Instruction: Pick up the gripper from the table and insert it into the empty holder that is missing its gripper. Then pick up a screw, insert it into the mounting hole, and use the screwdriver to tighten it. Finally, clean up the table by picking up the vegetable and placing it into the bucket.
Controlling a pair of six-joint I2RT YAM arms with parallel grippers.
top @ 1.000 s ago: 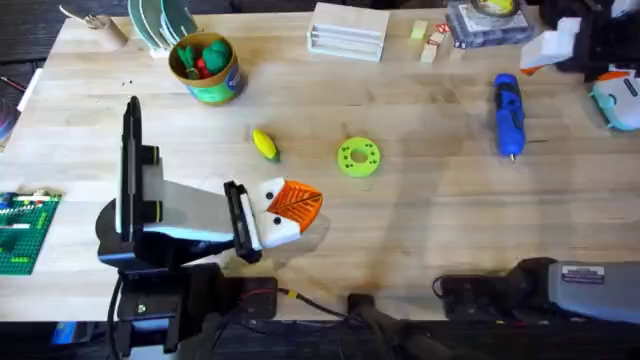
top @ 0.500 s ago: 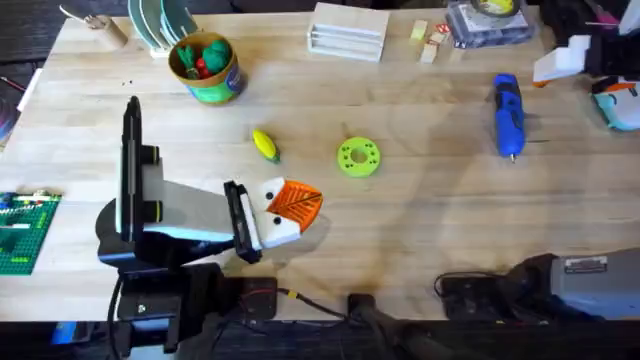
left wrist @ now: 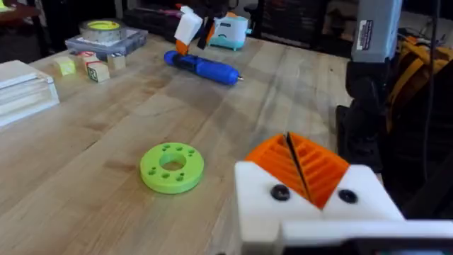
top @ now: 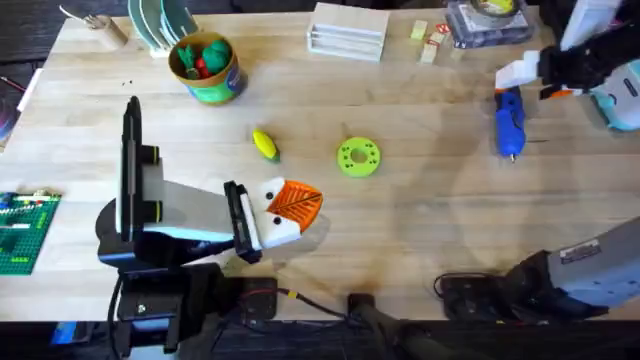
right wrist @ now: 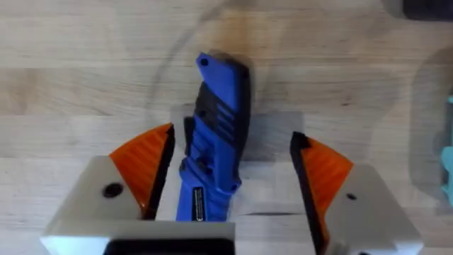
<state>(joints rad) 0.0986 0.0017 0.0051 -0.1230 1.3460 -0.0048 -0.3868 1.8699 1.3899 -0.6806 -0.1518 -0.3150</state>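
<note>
Right end effector (right wrist: 230, 177), far right of the table (top: 420, 230): white fingers with orange pads spread apart, straddling the rear end of the blue screwdriver (top: 509, 115), which lies flat on the wood with its bit pointing toward the arms' bases; whether a pad touches it cannot be told. Left end effector (top: 290, 205), near the left base: orange pads pressed together on nothing, lime-green disc with holes (top: 358, 157) just beyond it. Yellow vegetable (top: 265, 145) lies left of the disc, well apart from the green bucket (top: 205, 68) at the far left, which holds green and red toy pieces.
</note>
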